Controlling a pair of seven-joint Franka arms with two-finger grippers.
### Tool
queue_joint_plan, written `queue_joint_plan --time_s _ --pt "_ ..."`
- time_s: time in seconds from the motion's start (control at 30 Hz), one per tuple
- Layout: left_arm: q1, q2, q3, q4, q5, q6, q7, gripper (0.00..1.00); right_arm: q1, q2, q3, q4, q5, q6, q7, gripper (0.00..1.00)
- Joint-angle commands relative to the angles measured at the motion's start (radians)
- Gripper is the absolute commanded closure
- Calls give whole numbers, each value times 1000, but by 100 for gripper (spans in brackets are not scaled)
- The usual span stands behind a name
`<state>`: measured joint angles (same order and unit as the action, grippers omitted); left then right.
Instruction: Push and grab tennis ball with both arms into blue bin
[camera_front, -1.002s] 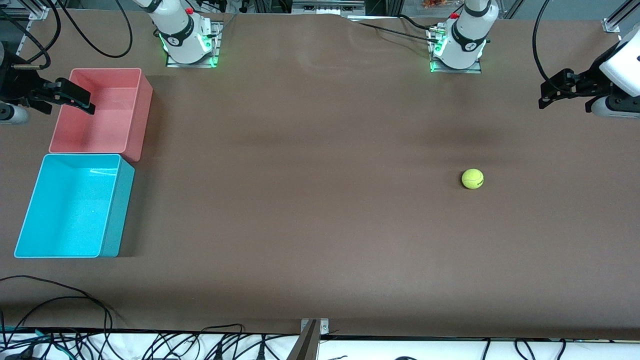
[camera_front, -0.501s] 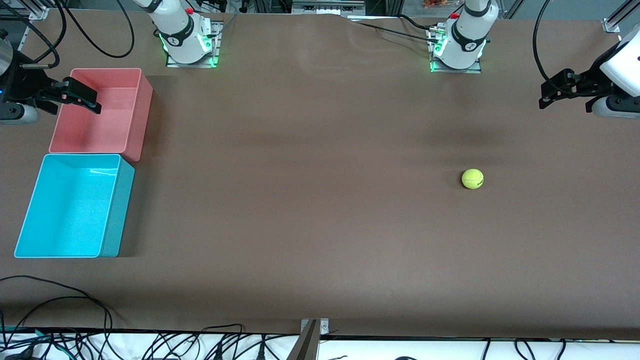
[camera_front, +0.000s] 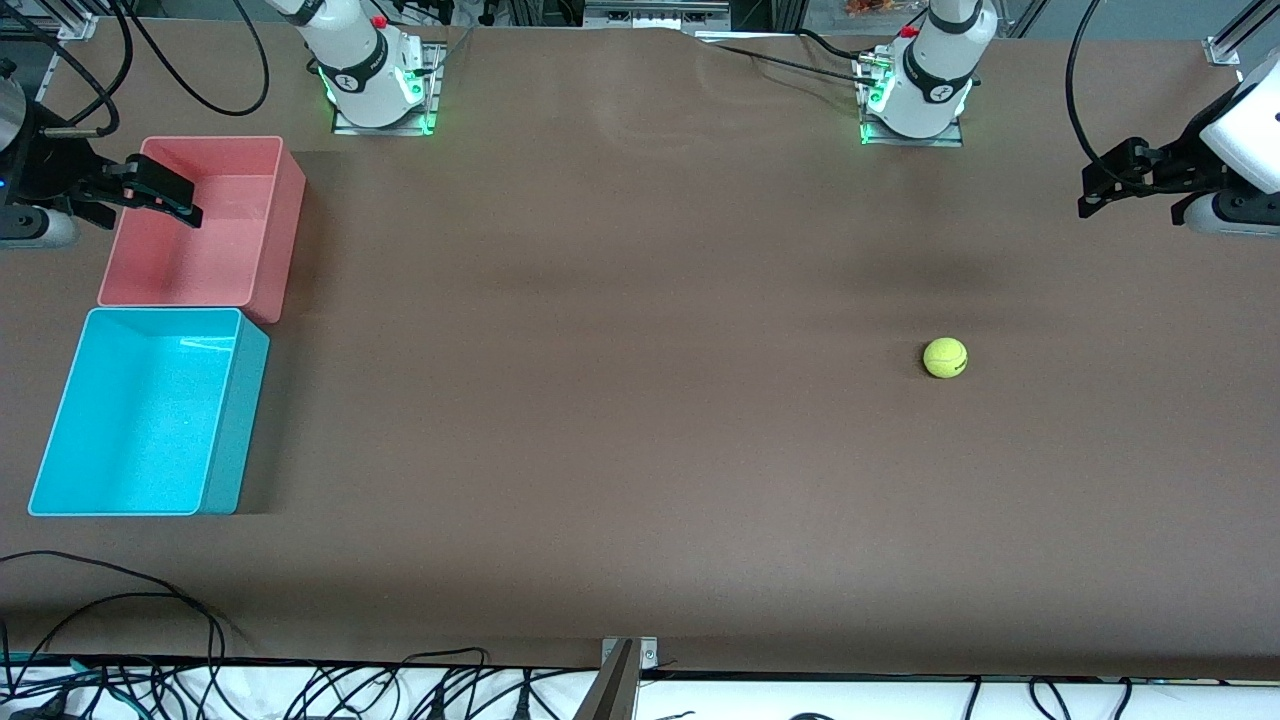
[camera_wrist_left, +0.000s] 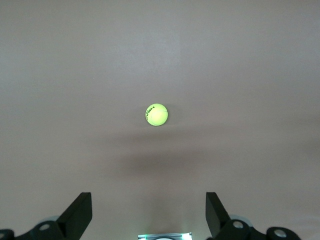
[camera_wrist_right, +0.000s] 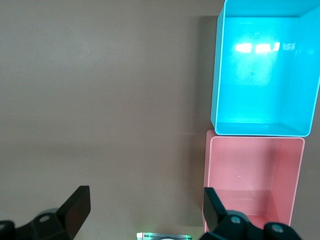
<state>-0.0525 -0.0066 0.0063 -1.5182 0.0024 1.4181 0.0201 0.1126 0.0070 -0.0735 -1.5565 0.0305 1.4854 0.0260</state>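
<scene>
The tennis ball (camera_front: 945, 357) lies on the brown table toward the left arm's end and also shows in the left wrist view (camera_wrist_left: 156, 114). The blue bin (camera_front: 236, 430) stands at the right arm's end, nothing in it, and shows in the right wrist view (camera_wrist_right: 215, 75). My left gripper (camera_front: 1095, 190) is open and empty, up over the table's end, well apart from the ball; it also shows in its own wrist view (camera_wrist_left: 148, 215). My right gripper (camera_front: 165, 195) is open and empty over the outer edge of the pink-red bin, as its wrist view (camera_wrist_right: 145, 210) also shows.
A pink-red bin (camera_front: 285, 225) stands against the blue bin, farther from the front camera; it also shows in the right wrist view (camera_wrist_right: 207, 190). Both arm bases (camera_front: 375, 95) (camera_front: 915, 100) glow green at the table's back edge. Cables (camera_front: 150, 620) lie along the front edge.
My right gripper has shifted a little toward the pink-red bin, then stopped. The left arm, the ball and the bins have not moved.
</scene>
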Motion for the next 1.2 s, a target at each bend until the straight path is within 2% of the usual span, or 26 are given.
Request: queue_joint_plan --time_s 0.0,0.73,0.87,1.17 --pt "2 14 -3 33 10 -7 -6 0 -1 5 0 24 -8 -27 -6 0" --pt "3 14 -3 33 10 -5 -6 0 -10 7 -5 30 -4 -20 3 0" --pt "3 14 -3 33 10 -5 -6 0 -13 7 -20 68 -6 -27 0 0" --pt "3 14 -3 33 10 -2 -6 0 -25 18 -40 69 -8 -54 2 0"
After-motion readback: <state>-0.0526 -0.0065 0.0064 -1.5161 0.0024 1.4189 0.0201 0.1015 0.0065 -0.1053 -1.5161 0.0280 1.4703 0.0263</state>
